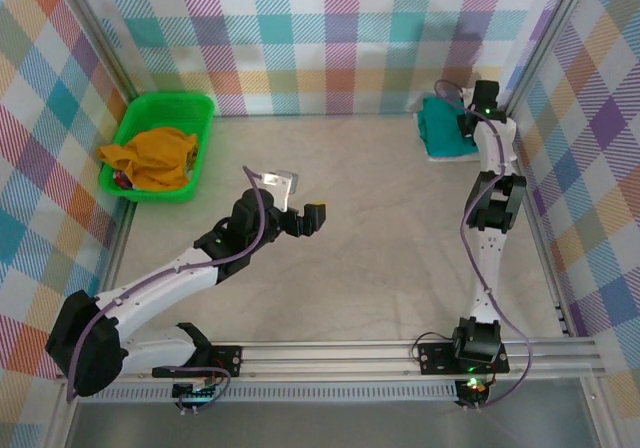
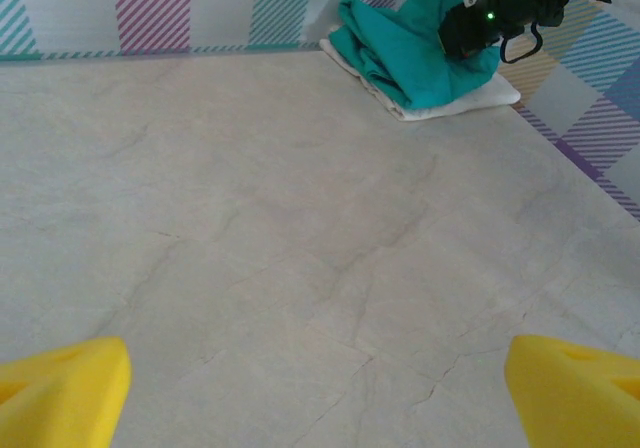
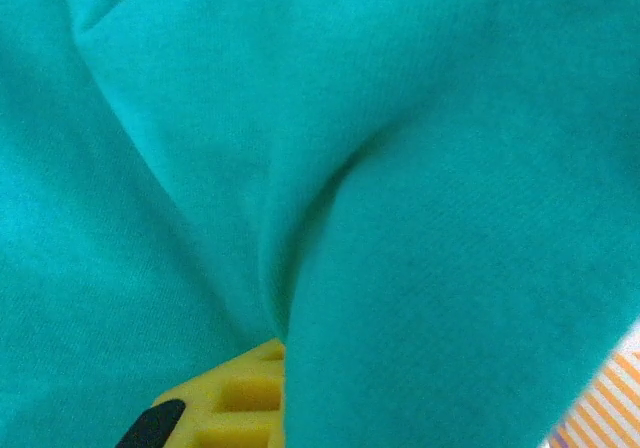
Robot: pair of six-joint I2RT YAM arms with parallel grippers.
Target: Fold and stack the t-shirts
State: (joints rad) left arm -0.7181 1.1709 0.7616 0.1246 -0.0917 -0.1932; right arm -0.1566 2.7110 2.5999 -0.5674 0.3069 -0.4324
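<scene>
Two tees lie stacked in the far right corner of the bench point(image 1: 360, 228): the teal tee point(image 1: 438, 120) sits bunched on top of the cream tee point(image 1: 446, 154), whose flat edge shows beneath it. Seen from the left wrist, the teal one is rumpled and loosely heaped, while the cream one under it looks neatly folded.

The right claw point(image 1: 472, 118) is down on the teal tee. It is clenched, and the wrist view has teal cloth creased and drawn in against its yellow pad point(image 3: 235, 398), so it appears to be pinching a fold of that tee. The left claw point(image 1: 302, 200) hangs over the middle of the bench, well apart from the stack, its jaws spread wide with nothing between them.

At the far left, a green basket point(image 1: 165, 98) holds a mustard cloth point(image 1: 150, 158), untouched.

My reading is that the step in hand is setting the teal tee onto the cream one, or tidying it there. The stack is formed but the top layer is not flat. The next move calls for the right claw to let go without dragging the cloth off, or to pull the fold square first. The left claw is free to reach for the basket.
</scene>
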